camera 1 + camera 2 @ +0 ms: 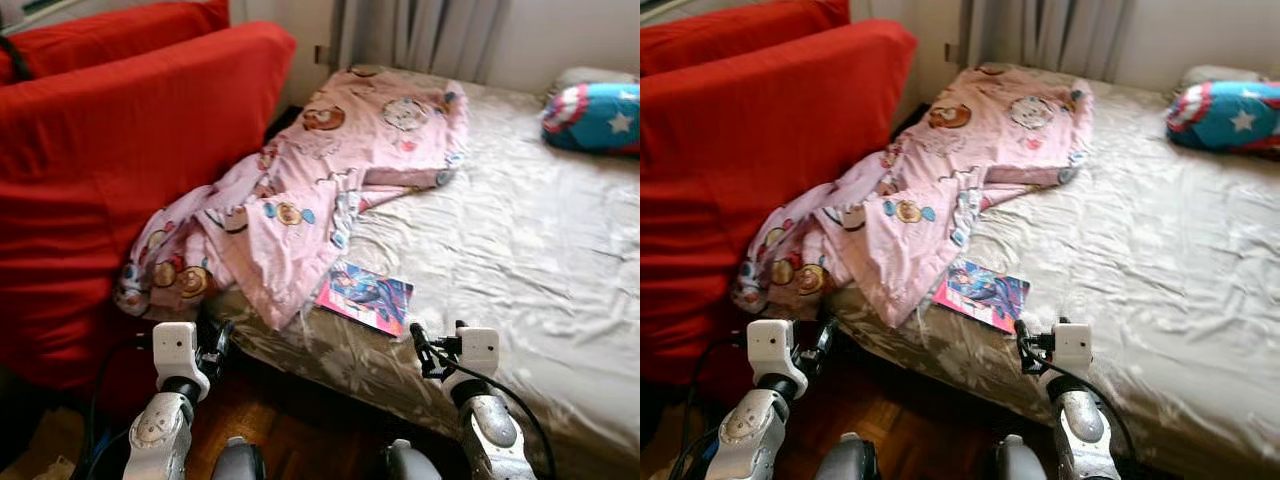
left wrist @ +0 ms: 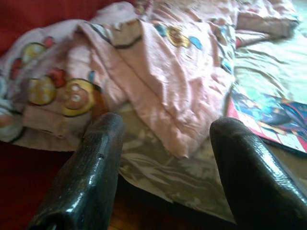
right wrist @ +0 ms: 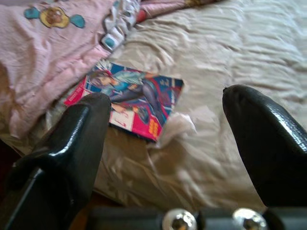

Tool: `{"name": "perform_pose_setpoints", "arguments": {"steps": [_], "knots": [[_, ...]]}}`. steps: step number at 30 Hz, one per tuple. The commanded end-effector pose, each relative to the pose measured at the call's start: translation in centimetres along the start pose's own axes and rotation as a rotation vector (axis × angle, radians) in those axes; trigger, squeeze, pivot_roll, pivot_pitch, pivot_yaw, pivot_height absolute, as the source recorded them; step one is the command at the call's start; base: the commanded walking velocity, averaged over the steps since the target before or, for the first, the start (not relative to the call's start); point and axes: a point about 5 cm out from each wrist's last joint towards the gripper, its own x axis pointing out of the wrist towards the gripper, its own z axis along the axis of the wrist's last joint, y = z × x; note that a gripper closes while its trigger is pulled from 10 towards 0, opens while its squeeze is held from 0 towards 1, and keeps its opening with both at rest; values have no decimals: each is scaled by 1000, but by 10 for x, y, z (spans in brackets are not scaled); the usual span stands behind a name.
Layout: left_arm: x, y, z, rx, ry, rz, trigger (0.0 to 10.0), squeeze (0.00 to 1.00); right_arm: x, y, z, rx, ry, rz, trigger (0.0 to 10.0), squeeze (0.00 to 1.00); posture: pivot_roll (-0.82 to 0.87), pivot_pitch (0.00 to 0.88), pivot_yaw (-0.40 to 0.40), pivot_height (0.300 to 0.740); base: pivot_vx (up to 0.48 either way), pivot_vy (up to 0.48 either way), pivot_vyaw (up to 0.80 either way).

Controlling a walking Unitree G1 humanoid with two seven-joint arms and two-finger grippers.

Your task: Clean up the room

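Note:
A pink cartoon-print blanket (image 1: 300,190) lies crumpled across the left side of the bed (image 1: 520,250) and hangs over its near corner. A colourful comic book (image 1: 366,297) rests flat on the sheet near the bed's front edge, just beside the blanket's hem. My left gripper (image 1: 213,345) hovers open just below the hanging blanket corner (image 2: 158,96). My right gripper (image 1: 422,350) stands open at the bed's front edge, a little right of the comic book (image 3: 129,98), with nothing between its fingers (image 3: 268,139).
A red sofa (image 1: 110,150) stands close against the bed's left side. A blue star-patterned cushion (image 1: 595,117) lies at the bed's far right by a pillow. Grey curtains (image 1: 420,35) hang behind. Wooden floor (image 1: 290,420) shows between my arms.

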Motion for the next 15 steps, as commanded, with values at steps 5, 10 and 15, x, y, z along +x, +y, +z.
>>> {"name": "perform_pose_setpoints", "arguments": {"steps": [5, 10, 15], "knots": [[-4, -2, -1, 4, 7, -10, 10000, 0, 1, 2, -4, -6, 43, 12, 10000, 0, -5, 152, -14, 648, 0, 0, 0], [-5, -1, 0, 1, 4, -11, 10000, 0, -1, 4, -3, 5, 20, 25, 10000, 0, -3, 157, -12, 628, 0, 0, 0], [-7, -2, 1, -2, 1, -15, 10000, 0, -1, 3, -3, 5, 25, 20, 10000, 0, -2, 160, -12, 628, 0, 0, 0]]}}
